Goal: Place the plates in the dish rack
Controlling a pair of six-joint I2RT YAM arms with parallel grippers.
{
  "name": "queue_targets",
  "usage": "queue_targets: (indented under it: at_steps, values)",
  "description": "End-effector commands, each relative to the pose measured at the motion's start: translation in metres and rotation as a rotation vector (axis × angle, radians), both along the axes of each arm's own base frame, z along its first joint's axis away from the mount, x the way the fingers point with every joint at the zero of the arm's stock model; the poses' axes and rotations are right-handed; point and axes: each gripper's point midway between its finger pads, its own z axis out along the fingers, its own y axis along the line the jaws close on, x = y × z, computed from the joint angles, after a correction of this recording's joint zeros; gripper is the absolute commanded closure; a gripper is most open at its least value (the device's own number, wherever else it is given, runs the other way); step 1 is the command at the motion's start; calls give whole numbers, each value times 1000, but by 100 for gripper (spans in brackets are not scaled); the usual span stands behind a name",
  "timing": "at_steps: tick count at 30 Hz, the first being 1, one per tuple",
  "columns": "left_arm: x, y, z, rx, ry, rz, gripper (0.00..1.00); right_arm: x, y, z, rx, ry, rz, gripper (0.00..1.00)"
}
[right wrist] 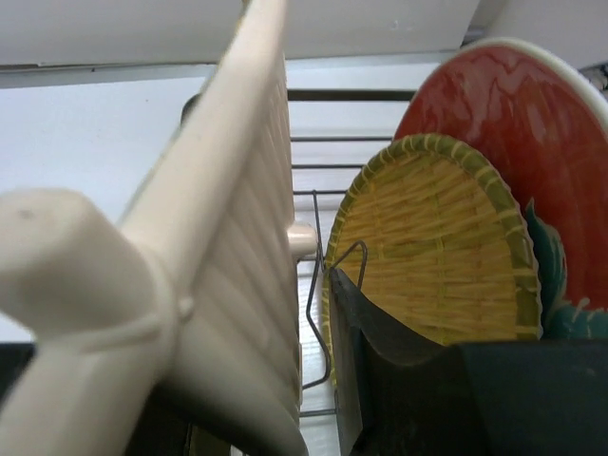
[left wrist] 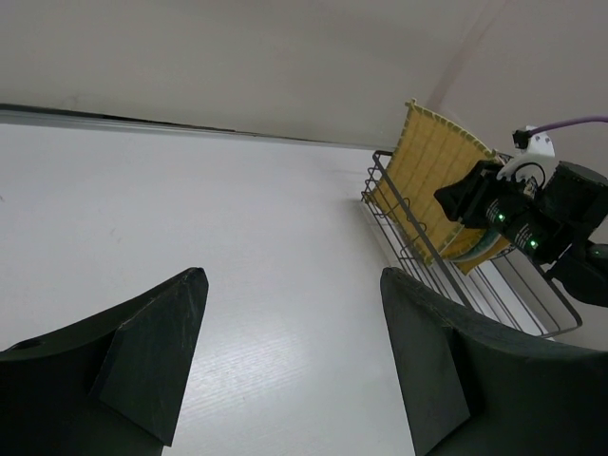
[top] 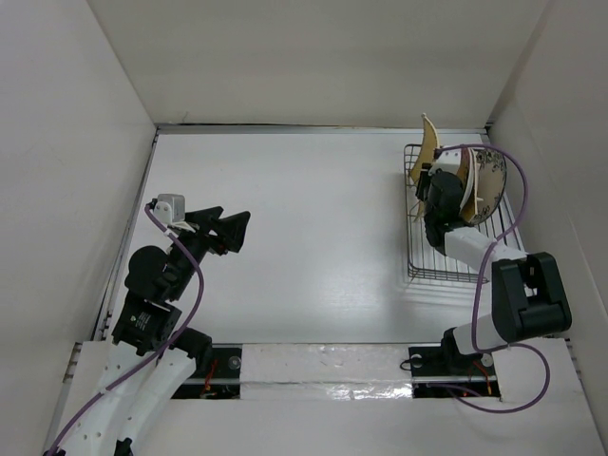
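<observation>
Right now your right arm reaches forward over the dish rack (top: 426,258), the right gripper (top: 435,182) in among the upright plates. Your left gripper (top: 237,231) hovers over the table (top: 285,190), fingers spread on nothing. A cream plate (right wrist: 237,190), seen edge-on, hides one right finger, so you cannot tell its grip. The round woven plate (right wrist: 432,237) and the red plate (right wrist: 513,123) stand in the rack.
</observation>
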Motion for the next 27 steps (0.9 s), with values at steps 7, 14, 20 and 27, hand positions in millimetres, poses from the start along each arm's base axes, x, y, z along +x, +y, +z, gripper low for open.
queue_targets:
  at_steps: [7,14,20,27]
  values:
    - [1,-3,7,-13,-32,-11,29,-7,-3,4,165,6,-48,58]
    - [2,-1,5,-9,-28,0,29,-22,-6,-1,187,33,-82,49]
    - [2,-1,4,-8,-25,2,29,-32,-6,2,217,45,-88,41]
    - [1,1,3,-7,-29,11,29,-40,-6,4,241,57,-95,30]
